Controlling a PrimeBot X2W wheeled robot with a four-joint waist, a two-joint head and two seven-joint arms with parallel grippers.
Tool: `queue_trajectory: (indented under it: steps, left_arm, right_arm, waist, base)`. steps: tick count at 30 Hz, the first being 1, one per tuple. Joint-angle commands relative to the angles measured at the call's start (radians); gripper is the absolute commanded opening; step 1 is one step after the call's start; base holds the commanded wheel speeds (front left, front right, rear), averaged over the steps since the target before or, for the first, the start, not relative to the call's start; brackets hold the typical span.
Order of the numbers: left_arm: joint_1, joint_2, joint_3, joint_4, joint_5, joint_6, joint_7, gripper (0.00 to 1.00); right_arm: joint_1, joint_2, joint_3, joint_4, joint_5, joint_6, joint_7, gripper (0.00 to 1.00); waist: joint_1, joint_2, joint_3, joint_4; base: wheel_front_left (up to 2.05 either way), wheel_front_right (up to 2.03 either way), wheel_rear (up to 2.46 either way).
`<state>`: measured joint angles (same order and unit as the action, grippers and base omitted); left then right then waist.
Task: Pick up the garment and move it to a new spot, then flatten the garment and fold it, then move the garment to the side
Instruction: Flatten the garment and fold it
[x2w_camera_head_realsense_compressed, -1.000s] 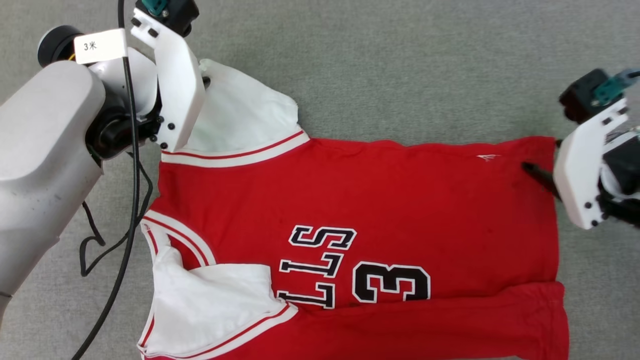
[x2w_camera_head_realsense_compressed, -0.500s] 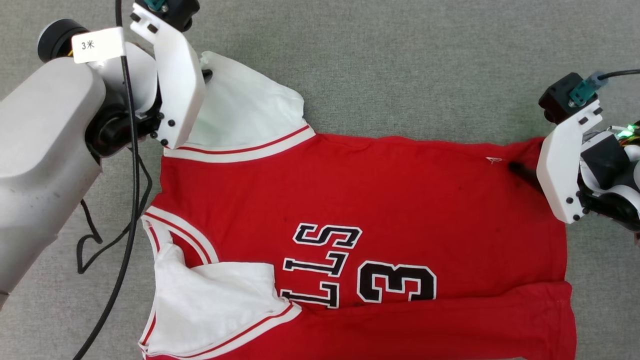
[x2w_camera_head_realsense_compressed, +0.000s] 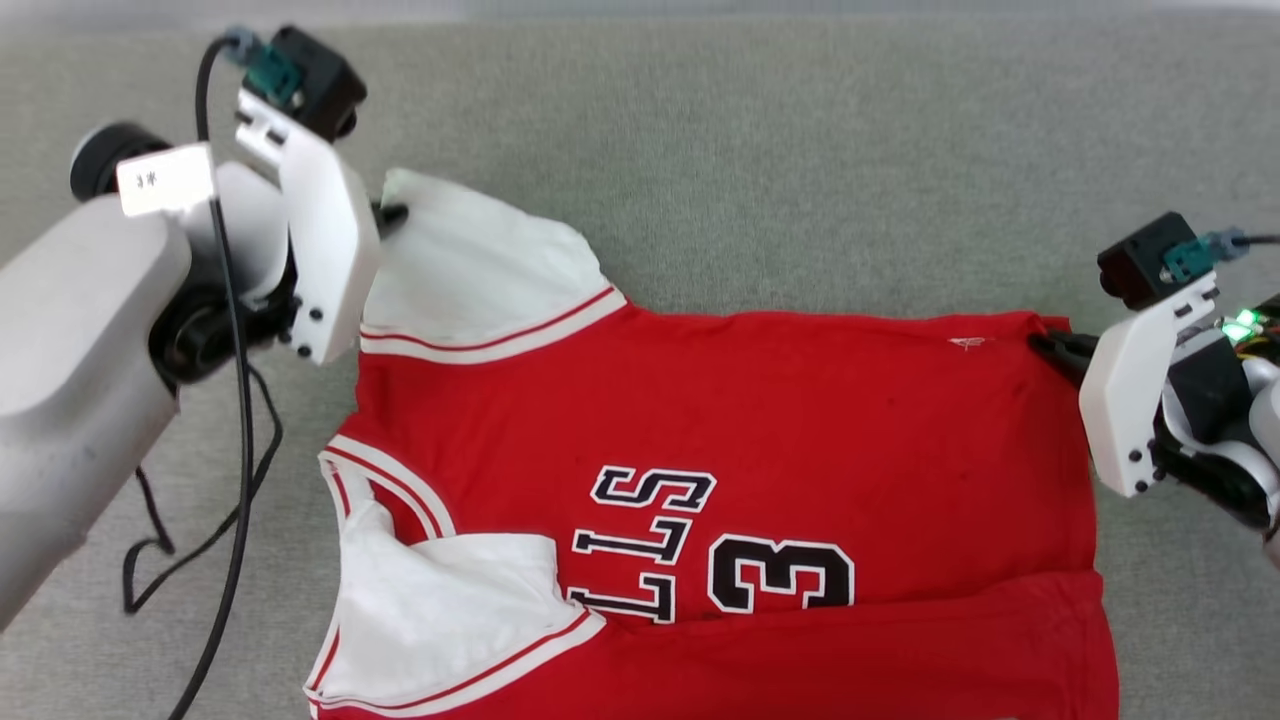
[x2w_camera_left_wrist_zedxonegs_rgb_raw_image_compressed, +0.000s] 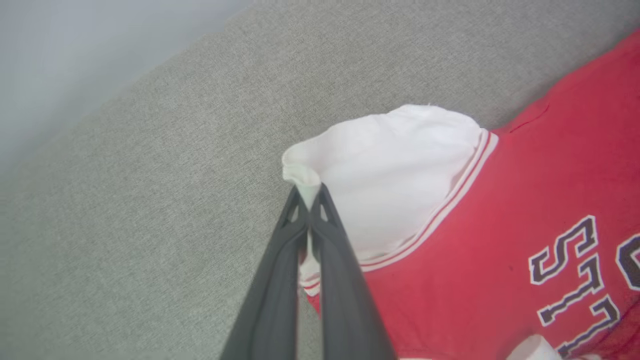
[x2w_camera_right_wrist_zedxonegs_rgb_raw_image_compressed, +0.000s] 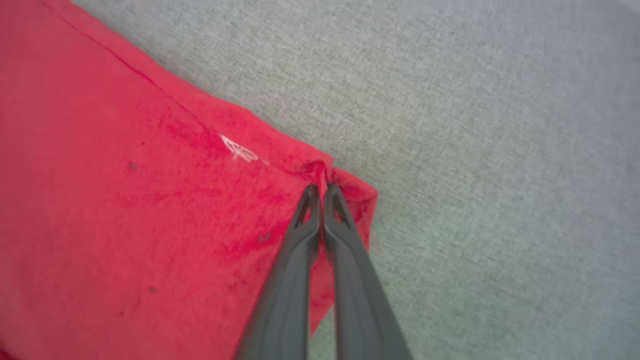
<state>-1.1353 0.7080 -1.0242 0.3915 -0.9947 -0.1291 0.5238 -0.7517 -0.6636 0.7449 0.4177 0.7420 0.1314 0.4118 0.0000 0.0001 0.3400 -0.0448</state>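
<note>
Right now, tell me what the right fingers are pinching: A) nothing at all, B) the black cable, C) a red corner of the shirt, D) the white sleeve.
C: the right fingers are closed together on a puckered red corner of the shirt, just past its small white logo.

Red jersey (x2w_camera_head_realsense_compressed: 780, 400) lies front up on the grey surface (x2w_camera_head_realsense_compressed: 800, 150), mostly flat, turned sideways: neck to the left, hem to the right. Black white-outlined letters and a 3 on the chest, rotated. Far sleeve (x2w_camera_head_realsense_compressed: 480, 270) is white with striped trim, spread out, its tip bunched and lifted. Near sleeve (x2w_camera_head_realsense_compressed: 450, 610) is white too, folded in over the chest, covering part of the letters. The near side of the body is folded over as a plain red band. Small white logo near the far hem corner, which is puckered.
</note>
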Motion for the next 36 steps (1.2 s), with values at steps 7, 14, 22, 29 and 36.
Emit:
queue_trajectory:
  steps: [7,14,22,29,36]
  left_arm:
    - [0.118,0.073,0.003,-0.094,-0.031,0.027,-0.045,0.0]
    - [0.268,0.152,-0.016,-0.221,-0.061,0.085,-0.082,0.0]
    - [0.492,0.226,-0.045,-0.35,-0.11,0.186,-0.166,0.0]
    - [0.623,0.242,-0.074,-0.39,-0.155,0.229,-0.21,0.0]
    - [0.687,0.222,-0.094,-0.368,-0.179,0.239,-0.229,0.0]
  right_arm:
    - [0.096,-0.035,-0.019,-0.064,0.021,-0.002,-0.063,0.0]
    - [0.226,-0.064,-0.05,-0.131,0.03,-0.002,-0.086,0.0]
    - [0.416,-0.084,-0.137,-0.238,0.02,-0.002,-0.082,0.0]
    - [0.571,-0.087,-0.222,-0.321,0.007,-0.002,-0.038,0.0]
    - [0.687,-0.054,-0.278,-0.361,-0.02,-0.002,0.036,0.0]
  waist:
    - [0.0,-0.0001,-0.111,0.014]
    - [0.0,-0.0001,-0.182,0.03]
    - [0.0,-0.0001,-0.232,0.038]
    - [0.0,-0.0001,-0.246,0.046]
    - [0.0,-0.0001,-0.229,0.05]
  base:
    - [0.0,0.0,0.0]
    - [0.0,0.0,0.0]
    - [0.0,0.0,0.0]
    - [0.0,0.0,0.0]
    - [0.0,0.0,0.0]
